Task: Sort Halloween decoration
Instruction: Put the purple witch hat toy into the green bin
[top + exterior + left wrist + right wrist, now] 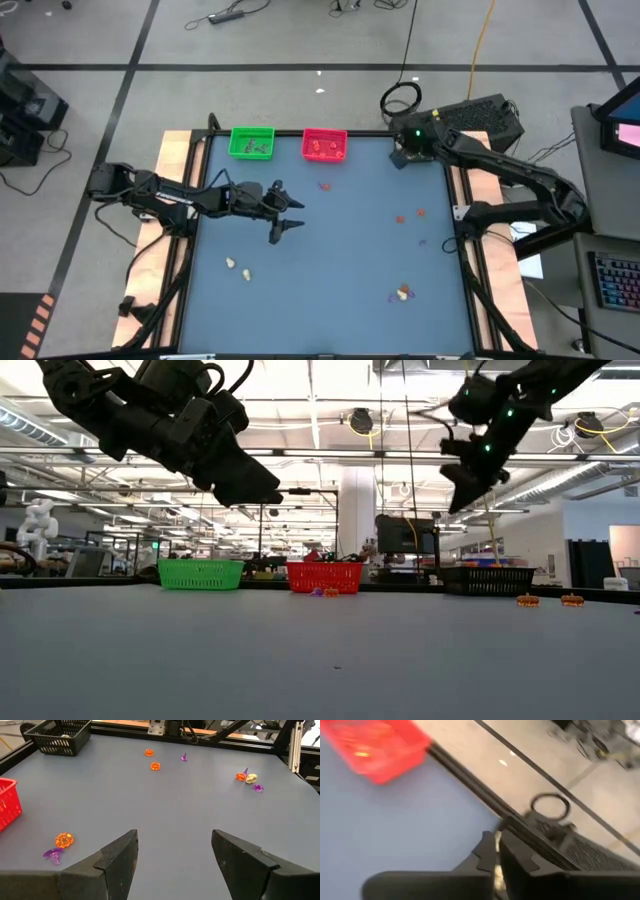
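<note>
Tiny orange, purple, cream Halloween decoration (155, 766) trinkets scattered on desk (340, 250); left claw (290, 212) spread, right claw (496, 851) clenched on nothing.

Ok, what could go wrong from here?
1. The right gripper sits shut at the table's edge by the black tray. A pale bit shows in the tray below its fingers; if that is a trinket, it could get knocked out of the tray.
2. An orange trinket, a cream trinket and a purple trinket lie bunched together, so the open left gripper might grab or scatter mixed colours.
</note>
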Controlling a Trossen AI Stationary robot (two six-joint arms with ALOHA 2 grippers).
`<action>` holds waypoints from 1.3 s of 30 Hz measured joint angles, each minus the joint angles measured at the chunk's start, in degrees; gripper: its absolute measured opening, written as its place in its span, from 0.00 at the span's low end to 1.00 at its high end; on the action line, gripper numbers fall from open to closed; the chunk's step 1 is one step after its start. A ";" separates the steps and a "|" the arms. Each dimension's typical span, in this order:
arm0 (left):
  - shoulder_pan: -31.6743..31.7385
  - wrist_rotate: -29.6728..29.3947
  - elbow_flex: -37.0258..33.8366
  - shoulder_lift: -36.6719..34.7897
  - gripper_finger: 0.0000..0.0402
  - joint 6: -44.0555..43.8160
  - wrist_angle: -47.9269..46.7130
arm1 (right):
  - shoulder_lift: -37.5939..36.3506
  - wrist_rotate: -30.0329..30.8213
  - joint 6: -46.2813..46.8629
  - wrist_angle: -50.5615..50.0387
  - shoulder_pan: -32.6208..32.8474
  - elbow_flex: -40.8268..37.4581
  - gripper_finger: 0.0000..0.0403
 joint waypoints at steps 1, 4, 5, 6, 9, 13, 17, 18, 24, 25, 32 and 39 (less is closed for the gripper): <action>0.00 0.00 0.00 0.00 0.64 0.00 0.00 | -0.45 -0.01 0.01 0.45 1.67 -0.12 0.02; 0.00 -0.17 0.00 0.00 0.64 0.00 0.00 | -1.39 -0.02 0.48 3.91 6.44 -1.85 0.02; 0.00 -0.19 0.00 0.00 0.64 0.00 0.00 | -1.59 -0.06 0.56 5.34 7.89 -2.81 0.02; 0.00 -0.20 0.00 0.00 0.64 0.00 0.00 | -1.77 -0.06 0.60 6.92 9.43 -3.90 0.02; 0.00 -0.20 0.00 0.00 0.64 0.00 -0.02 | -2.15 -0.06 0.66 12.17 13.75 -6.85 0.00; -0.30 -0.20 0.00 0.00 0.64 0.02 -0.31 | -2.18 -0.04 1.52 15.62 19.31 -9.97 0.00; -1.09 -0.20 0.00 0.00 0.64 0.00 -0.33 | -2.19 -0.06 1.79 17.80 24.70 -12.71 0.00; -1.25 -0.20 0.00 0.00 0.64 0.00 -0.33 | -2.18 -0.05 1.99 17.96 26.13 -13.21 0.00; -2.03 -0.87 0.00 0.00 0.62 -2.59 -0.46 | -2.18 -0.04 4.53 21.53 34.22 -16.45 0.00; -2.14 -0.87 0.00 0.00 0.61 -2.99 -0.63 | -2.18 -0.04 4.73 22.74 35.46 -17.06 0.00; -2.29 -0.83 0.04 0.00 0.37 -4.50 -1.98 | -2.16 0.13 8.01 28.63 42.99 -19.97 0.00; -3.53 -0.79 0.04 0.00 0.10 -4.45 -1.95 | -2.13 4.07 11.06 28.97 49.27 -20.02 0.00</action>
